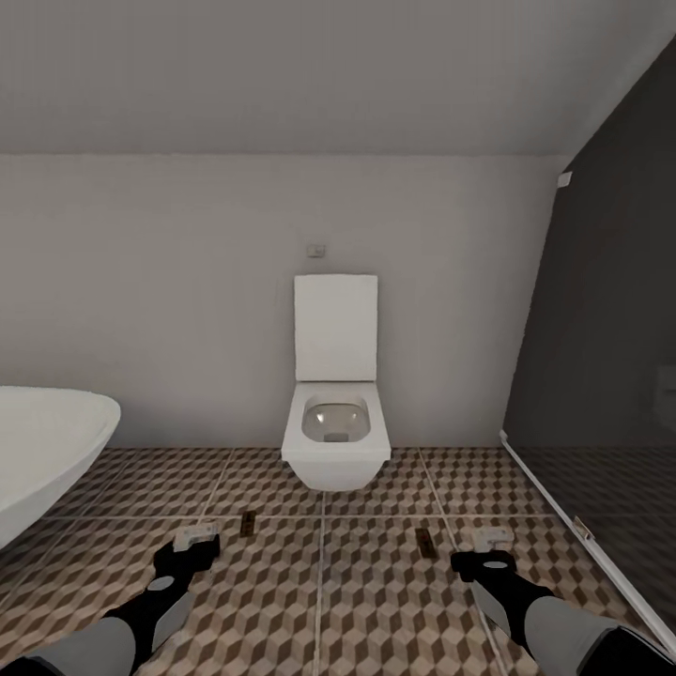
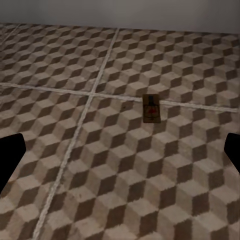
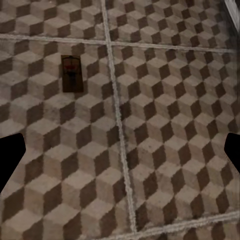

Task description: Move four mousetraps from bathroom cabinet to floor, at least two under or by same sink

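Two mousetraps lie flat on the cube-patterned bathroom floor (image 1: 376, 601) in front of the toilet. One mousetrap (image 1: 248, 523) is just ahead and to the right of my left gripper (image 1: 195, 543), and the left wrist view shows it (image 2: 151, 108) a short way past the open fingers (image 2: 10, 160). The other mousetrap (image 1: 424, 541) lies left of my right gripper (image 1: 486, 549); the right wrist view shows it (image 3: 72, 73) beyond the spread fingers (image 3: 11, 157). Both grippers are open, empty and well above the tiles. The cabinet and the sink are out of view.
A white wall-hung toilet (image 1: 335, 441) with raised lid stands straight ahead against the back wall. The oval white bathtub (image 1: 42, 451) juts in from the left. A dark glass shower partition (image 1: 601, 394) with a white floor rail closes off the right side.
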{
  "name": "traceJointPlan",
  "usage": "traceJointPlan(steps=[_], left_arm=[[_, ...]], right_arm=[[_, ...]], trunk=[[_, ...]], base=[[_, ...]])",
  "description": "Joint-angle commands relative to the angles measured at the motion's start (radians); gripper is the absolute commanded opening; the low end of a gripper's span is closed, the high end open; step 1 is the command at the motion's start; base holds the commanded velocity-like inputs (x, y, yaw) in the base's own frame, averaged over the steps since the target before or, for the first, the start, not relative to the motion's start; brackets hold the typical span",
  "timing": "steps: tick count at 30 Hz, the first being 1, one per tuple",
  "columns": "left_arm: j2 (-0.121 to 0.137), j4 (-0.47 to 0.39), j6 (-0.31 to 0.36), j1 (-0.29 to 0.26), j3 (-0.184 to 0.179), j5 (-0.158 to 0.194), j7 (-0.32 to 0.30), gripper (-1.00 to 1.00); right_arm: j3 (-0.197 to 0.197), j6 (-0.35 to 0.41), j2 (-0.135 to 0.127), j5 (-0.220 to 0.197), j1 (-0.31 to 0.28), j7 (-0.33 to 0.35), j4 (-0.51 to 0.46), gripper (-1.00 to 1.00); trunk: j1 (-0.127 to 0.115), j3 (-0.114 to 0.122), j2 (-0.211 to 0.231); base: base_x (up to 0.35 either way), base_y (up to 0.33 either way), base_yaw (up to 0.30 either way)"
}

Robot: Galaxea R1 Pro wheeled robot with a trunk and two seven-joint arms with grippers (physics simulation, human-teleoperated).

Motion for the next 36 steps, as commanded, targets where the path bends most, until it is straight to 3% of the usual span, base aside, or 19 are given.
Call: traceJointPlan(steps=[1, 24, 36], left_arm=[[0.001, 0.000, -0.002, 0.000, -0.009, 0.010, 0.005, 1.00], [-0.004, 0.093, -0.004, 0.004, -0.007, 0.103, -0.043, 1.00], [-0.003, 0.120, -0.003, 0.011, -0.007, 0.130, -0.059, 1.00]], right_arm=[[0.008, 0.000, -0.001, -0.010, 0.000, -0.004, -0.001, 1.00], [0.008, 0.004, 0.003, -0.016, 0.009, 0.000, 0.012, 1.00], [0.008, 0.003, 0.003, -0.015, 0.009, 0.005, 0.077, 1.00]], trunk=[[-0.001, 0.003, 0.000], [-0.011, 0.092, 0.006], [-0.057, 0.129, 0.090]], base=[[0.000, 0.000, 0.000], [0.000, 0.000, 0.000], [0.000, 0.000, 0.000]])
